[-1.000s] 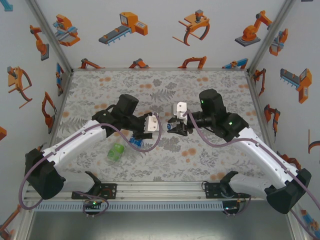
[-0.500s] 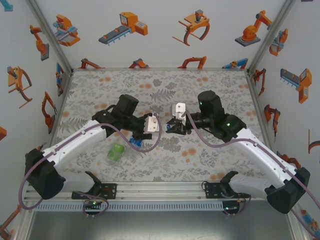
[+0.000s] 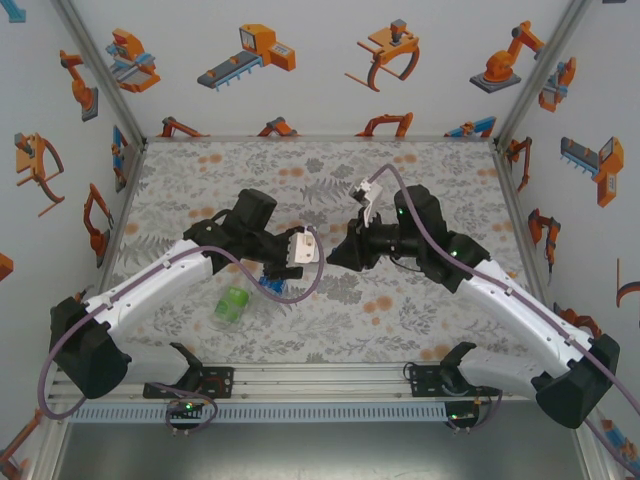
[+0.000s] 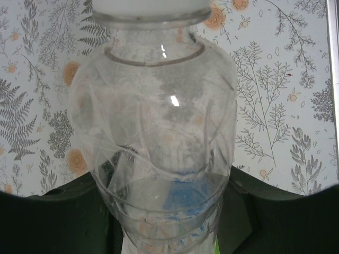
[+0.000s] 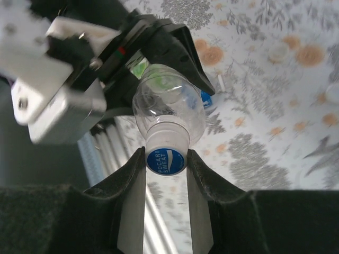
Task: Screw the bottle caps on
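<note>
The blue-label bottle [image 4: 159, 132] is held off the table, my left gripper [image 4: 167, 227] shut around its lower body. From above, the bottle [image 3: 272, 287] shows just under that gripper [image 3: 283, 272]. A bottle cap [image 5: 166, 159], white with a blue printed top, sits on the bottle's neck [image 5: 168, 108]. My right gripper [image 5: 166, 161] is shut on this cap, one finger on each side, and stands at the table's middle [image 3: 338, 255]. The cap's rim [image 4: 151, 8] shows at the top of the left wrist view. The green-label bottle [image 3: 232, 305] lies on the table near the left arm.
The floral table [image 3: 420, 180] is walled at the back and on both sides. The two arms meet head-on over its middle. An aluminium rail [image 3: 320, 378] runs along the near edge. The green-label bottle [image 5: 139, 67] peeks out behind the left gripper's fingers [image 5: 180, 47].
My right gripper closed on the cap, and its wrist has rolled, so its white camera block swung from beside the gripper up toward the back. The left arm has not moved.
</note>
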`<act>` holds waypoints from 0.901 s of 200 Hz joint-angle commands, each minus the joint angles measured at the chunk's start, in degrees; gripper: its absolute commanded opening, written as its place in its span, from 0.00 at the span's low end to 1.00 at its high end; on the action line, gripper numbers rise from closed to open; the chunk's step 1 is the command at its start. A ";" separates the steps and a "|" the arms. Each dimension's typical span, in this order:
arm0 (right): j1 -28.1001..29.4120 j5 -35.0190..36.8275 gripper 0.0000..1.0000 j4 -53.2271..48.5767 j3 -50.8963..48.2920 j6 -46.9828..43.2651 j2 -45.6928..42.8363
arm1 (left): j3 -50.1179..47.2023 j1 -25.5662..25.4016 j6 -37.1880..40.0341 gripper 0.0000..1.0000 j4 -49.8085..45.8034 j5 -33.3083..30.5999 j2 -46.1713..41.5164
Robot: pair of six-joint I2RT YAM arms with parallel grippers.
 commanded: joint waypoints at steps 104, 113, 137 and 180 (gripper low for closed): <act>-1.10 12.34 0.00 -2.82 0.39 50.37 1.90 | 1.68 -0.58 -2.10 0.00 2.35 1.09 0.54; -1.09 12.79 0.00 -3.42 0.78 49.52 1.75 | 1.67 -0.54 -2.39 0.00 2.61 1.03 0.57; -1.12 13.78 0.00 -3.67 1.21 47.87 1.63 | 1.56 -0.55 -3.12 0.00 3.42 0.72 0.78; -1.28 12.30 0.00 -4.74 2.59 50.45 3.46 | 1.97 -0.60 -3.92 0.00 3.78 -2.43 1.40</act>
